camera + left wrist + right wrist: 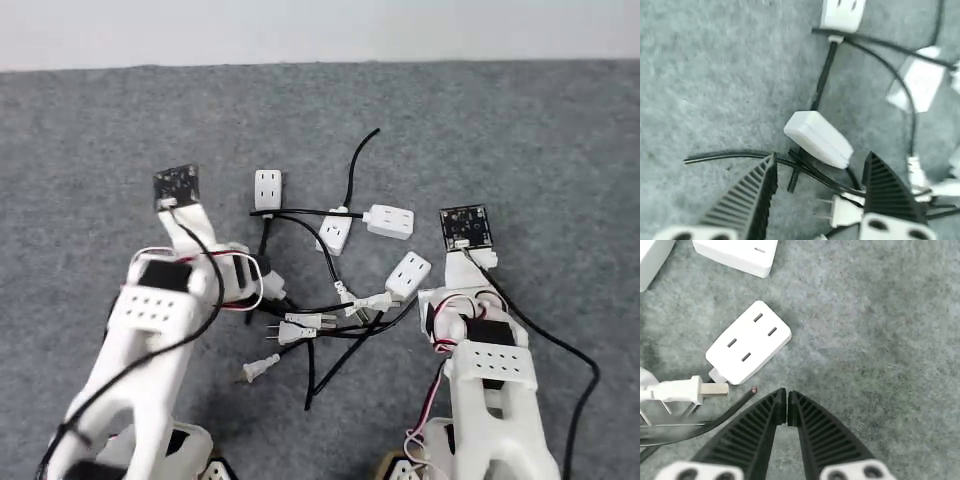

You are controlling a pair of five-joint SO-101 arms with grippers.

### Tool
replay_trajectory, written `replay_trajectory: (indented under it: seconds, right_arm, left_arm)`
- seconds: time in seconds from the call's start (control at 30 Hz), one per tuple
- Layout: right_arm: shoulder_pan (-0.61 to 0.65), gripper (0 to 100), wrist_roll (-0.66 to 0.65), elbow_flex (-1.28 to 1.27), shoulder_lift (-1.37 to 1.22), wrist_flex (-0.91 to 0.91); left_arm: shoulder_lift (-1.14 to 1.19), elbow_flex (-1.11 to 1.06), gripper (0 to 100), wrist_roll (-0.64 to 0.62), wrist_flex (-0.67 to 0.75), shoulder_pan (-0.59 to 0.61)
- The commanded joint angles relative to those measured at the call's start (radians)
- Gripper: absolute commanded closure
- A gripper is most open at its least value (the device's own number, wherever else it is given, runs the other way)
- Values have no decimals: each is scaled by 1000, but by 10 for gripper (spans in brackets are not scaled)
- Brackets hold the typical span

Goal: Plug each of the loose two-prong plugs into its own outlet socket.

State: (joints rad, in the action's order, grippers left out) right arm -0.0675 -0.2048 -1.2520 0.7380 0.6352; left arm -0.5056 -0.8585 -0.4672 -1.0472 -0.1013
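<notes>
Right wrist view: plug [680,390] lies just beside outlet socket [748,342].

White outlet sockets [267,188], white plugs [300,327], black cords [296,212], grey carpet [520,130]

Rough grey cloth over the worktop [880,315]; smooth white plastic on outlet socket [747,342] and plug [675,391], metal prongs [715,389]; ribbed matt black plastic on right pincer [787,395].
</notes>
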Motion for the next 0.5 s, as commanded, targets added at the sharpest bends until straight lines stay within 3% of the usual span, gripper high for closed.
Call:
replay_trajectory:
  seconds: [0.0, 0.23, 0.47]
  right_arm:
    - [5, 989, -15, 23, 8, -15]
    - [5, 989, -15, 23, 8, -15]
    - [5, 989, -15, 21, 8, -13]
  left_arm:
    - [-186, -74, 731, 6, -66, -48]
    - [-161, -223, 731, 6, 152, -92]
    - [109, -189, 731, -91, 330, -152]
